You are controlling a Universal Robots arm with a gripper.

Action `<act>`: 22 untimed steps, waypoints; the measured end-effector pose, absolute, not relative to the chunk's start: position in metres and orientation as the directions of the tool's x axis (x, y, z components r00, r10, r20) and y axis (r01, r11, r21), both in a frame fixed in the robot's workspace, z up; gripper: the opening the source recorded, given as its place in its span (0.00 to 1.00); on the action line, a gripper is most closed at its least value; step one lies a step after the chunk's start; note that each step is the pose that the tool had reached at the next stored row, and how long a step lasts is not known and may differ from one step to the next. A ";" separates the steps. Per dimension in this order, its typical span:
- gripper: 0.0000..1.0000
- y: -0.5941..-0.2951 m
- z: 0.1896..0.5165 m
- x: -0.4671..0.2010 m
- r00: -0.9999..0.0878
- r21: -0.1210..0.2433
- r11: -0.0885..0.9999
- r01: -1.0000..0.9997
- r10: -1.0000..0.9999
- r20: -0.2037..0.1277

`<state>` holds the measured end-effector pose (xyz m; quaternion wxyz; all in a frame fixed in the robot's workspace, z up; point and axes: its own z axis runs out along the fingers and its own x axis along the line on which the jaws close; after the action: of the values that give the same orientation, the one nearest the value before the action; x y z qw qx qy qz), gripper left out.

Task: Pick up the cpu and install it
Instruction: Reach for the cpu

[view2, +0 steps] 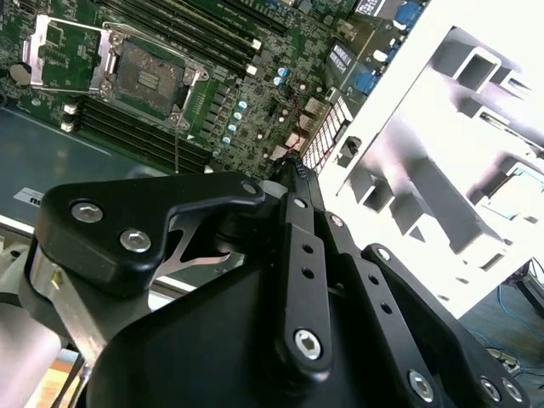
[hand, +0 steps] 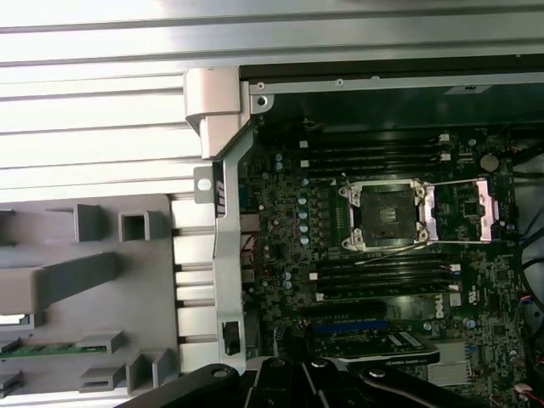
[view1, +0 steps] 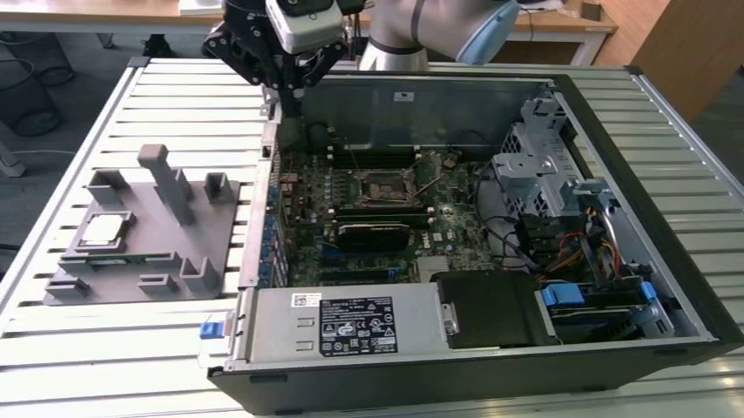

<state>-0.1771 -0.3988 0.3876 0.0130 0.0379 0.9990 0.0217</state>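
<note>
Exterior view: the cpu (view1: 103, 229) lies flat in a grey tray (view1: 157, 261) at the exterior view's left. It is a small square with a pale metal top, and any marks on it are too small to read. The tray sits on a slatted table (view1: 174, 96) just beside an open case (view1: 668, 292). The gripper (view1: 289, 97) hangs over the case's upper left corner, well apart from the cpu; it is clenched on nothing. The socket (view1: 382, 187) sits mid-board. A black-and-white label (view1: 357, 324) covers the metal box at the case's lower edge, next to a small white sticker (view1: 305, 300).

Second wrist view: beyond the gripper's black links are the socket (view2: 149, 76), rows of memory slots (view2: 136, 127) and the tray's pale posts (view2: 442, 127).

First wrist view: the socket (hand: 387, 212) stands bare, its metal frame (hand: 476, 208) swung aside. A green stick (hand: 51, 348) lies in the tray (hand: 85, 289).
</note>
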 end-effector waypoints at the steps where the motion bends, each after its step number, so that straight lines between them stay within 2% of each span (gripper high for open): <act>1: 0.11 -0.399 0.388 -0.178 -0.997 0.044 0.996 0.075 0.076 -0.024; 22: 0.11 -0.399 0.386 -0.191 -0.997 0.044 0.996 0.075 0.076 -0.024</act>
<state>-0.1915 -0.3986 0.3859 0.0130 0.0379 0.9990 0.0217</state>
